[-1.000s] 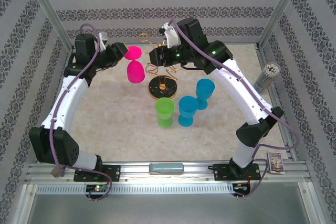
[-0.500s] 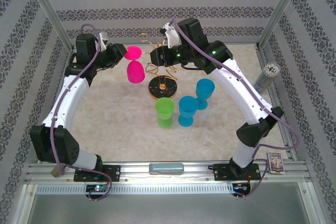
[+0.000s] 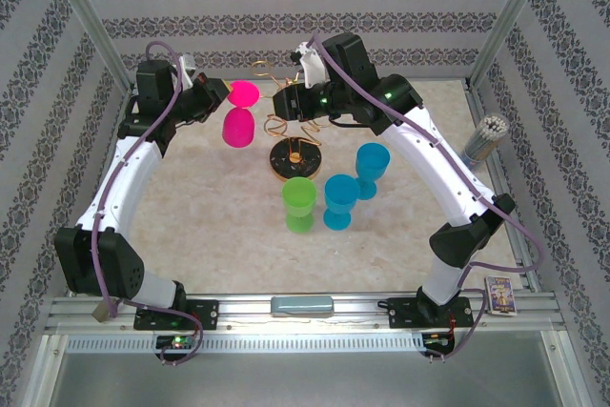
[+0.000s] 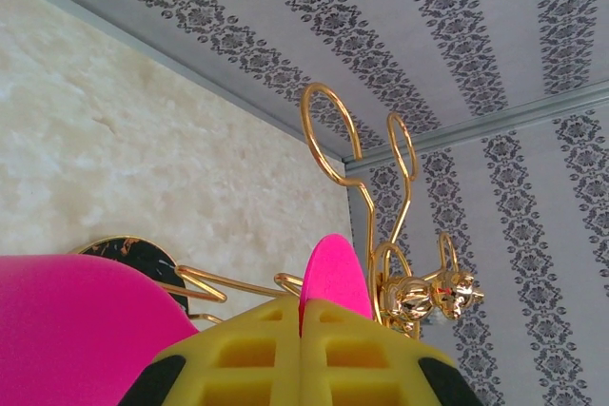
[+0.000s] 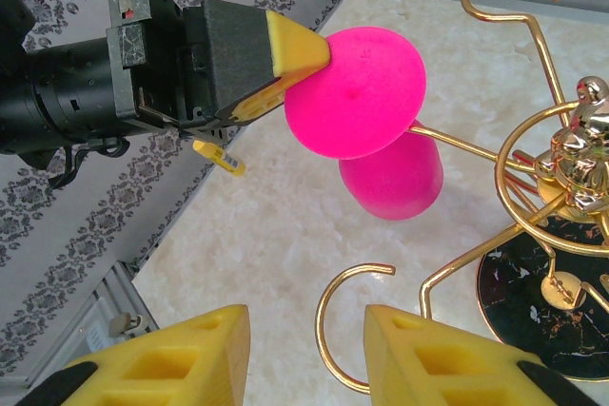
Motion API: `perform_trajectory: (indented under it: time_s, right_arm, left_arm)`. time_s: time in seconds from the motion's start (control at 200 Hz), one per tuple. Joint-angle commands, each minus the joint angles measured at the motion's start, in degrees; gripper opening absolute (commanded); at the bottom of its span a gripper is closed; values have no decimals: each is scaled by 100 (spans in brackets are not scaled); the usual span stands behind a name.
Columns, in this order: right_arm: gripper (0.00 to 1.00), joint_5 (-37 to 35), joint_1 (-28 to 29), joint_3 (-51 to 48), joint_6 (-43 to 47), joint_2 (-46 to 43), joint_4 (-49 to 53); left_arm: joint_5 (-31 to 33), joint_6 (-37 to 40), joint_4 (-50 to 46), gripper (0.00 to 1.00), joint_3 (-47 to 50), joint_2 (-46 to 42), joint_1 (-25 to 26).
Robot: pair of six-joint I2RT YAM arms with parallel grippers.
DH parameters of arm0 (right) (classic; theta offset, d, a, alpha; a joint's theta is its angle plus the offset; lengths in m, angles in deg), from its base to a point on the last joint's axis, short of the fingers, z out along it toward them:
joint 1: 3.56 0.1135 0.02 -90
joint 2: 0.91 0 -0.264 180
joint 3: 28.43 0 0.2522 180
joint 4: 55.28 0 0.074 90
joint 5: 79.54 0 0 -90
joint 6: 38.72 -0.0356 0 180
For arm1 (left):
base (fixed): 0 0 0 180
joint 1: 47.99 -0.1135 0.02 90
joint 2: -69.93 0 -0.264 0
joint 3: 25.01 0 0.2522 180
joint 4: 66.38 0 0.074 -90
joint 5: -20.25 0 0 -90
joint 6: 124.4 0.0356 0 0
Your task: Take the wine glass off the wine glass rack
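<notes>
Left of rack post | my left gripper [image 5: 297,56] pinches the pink wine glass [image 5: 357,92] by its foot rim | glass axis near vertical — foot up, bowl down | wine glass rack [image 5: 561,154] lies to my right — judged exit: leftward | right gripper [image 5: 306,328] spread, holding nothing.

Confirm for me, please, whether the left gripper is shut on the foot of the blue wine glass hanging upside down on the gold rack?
Not quite: only the colour is wrong. The right wrist view shows the left gripper shut on the foot of a pink wine glass, not a blue one, hanging upside down on the gold rack.
</notes>
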Motion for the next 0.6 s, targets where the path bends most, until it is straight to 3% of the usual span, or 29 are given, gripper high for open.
perform_trajectory:
  time_s: [0.0,0.595]
  right_arm:
    - [37,124,-78,-46,-89,-158,-116]
    - [37,109,-100,-136,-91,-253,-116]
  left_arm:
    - [-63,5,81,0,56,23,-79]
    - [-515,-644,833,0,134,155,-79]
